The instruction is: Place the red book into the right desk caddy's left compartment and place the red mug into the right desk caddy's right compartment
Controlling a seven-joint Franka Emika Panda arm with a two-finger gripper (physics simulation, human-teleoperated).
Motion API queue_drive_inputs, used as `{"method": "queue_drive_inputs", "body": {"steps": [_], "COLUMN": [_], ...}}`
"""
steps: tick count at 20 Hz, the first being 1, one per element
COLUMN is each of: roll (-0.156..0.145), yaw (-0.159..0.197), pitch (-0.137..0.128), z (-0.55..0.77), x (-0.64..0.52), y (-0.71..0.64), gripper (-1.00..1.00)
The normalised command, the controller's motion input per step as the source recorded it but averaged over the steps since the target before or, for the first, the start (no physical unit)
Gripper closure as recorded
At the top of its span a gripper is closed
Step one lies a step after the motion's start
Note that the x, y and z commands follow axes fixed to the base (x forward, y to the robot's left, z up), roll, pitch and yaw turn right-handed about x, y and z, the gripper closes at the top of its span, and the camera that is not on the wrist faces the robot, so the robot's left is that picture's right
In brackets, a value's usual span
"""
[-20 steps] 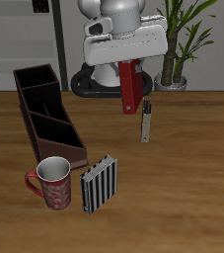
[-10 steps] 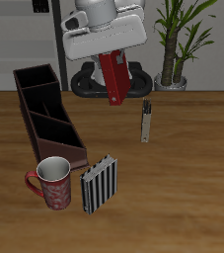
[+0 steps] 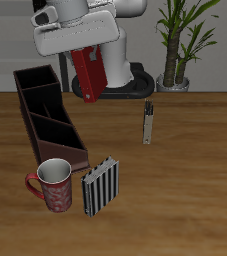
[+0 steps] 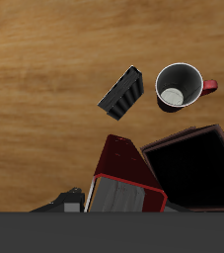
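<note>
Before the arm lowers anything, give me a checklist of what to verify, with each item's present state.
1. Red book held in the tool: ok, it hangs tilted in the air above the table.
2. Book over the right desk caddy: cannot tell; in the exterior view it looks to the right of the caddy's back part.
3. Left compartment free: ok, nothing shows inside it.
4. Book's tilt suited to the slot: not ok, it hangs slanted.
5. Red mug out of the way: ok, it stands upright on the table by the caddy's near end.
6. Striped book clear of the path: ok, it stands beside the mug.
</note>
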Motion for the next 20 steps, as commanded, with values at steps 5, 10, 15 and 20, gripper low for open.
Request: {"method": "queue_drive_inputs", "body": {"steps": [5, 10, 15, 20], "roll": [-0.045, 0.002, -0.005, 0.01], "yaw": [-0.006, -0.012, 0.023, 0.005], "pitch": [0.016, 0.015, 0.01, 0.005], "z": [0.04, -0.06, -0.17, -0.11], "x": [0.03, -0.06, -0.12, -0.06], "y": [-0.54, -0.44, -0.23, -0.17], "gripper": [1.0, 1.0, 1.0, 1.0]}}
